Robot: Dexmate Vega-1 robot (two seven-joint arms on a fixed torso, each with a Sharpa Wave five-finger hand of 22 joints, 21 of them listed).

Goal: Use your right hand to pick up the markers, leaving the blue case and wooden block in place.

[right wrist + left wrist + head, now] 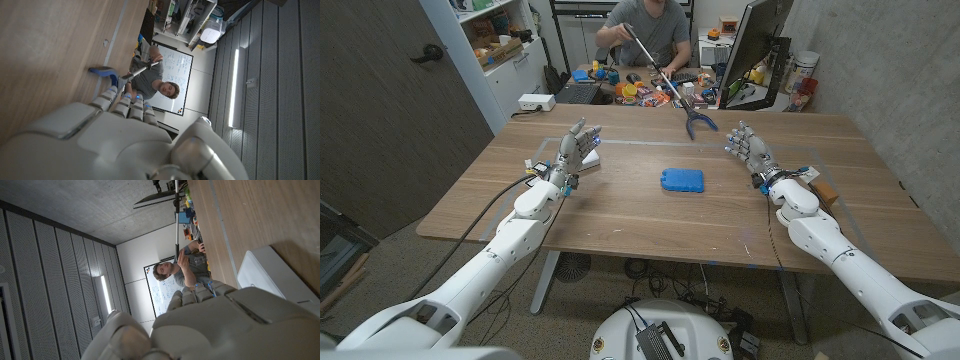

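Observation:
A blue case [680, 180] lies at the middle of the wooden table [620, 215]. My right hand [749, 148] stands upright to the right of the case, holding nothing, with its fingers apart and pointing toward the far edge. My left hand [575, 150] stands the same way to the left of the case, also holding nothing. A brown wooden block [826, 191] shows just beyond my right wrist, partly hidden by it. In the wrist views I see the palms of my left hand [210, 325] and my right hand [115, 140].
A person [645, 30] sits behind the table and holds a long reacher tool. Its blue claw [701, 124] [106, 74] is low over the far side of the table, near my right hand. A flat white object [590, 159] [265, 275] lies beside my left hand. Clutter and a monitor [755, 45] stand behind.

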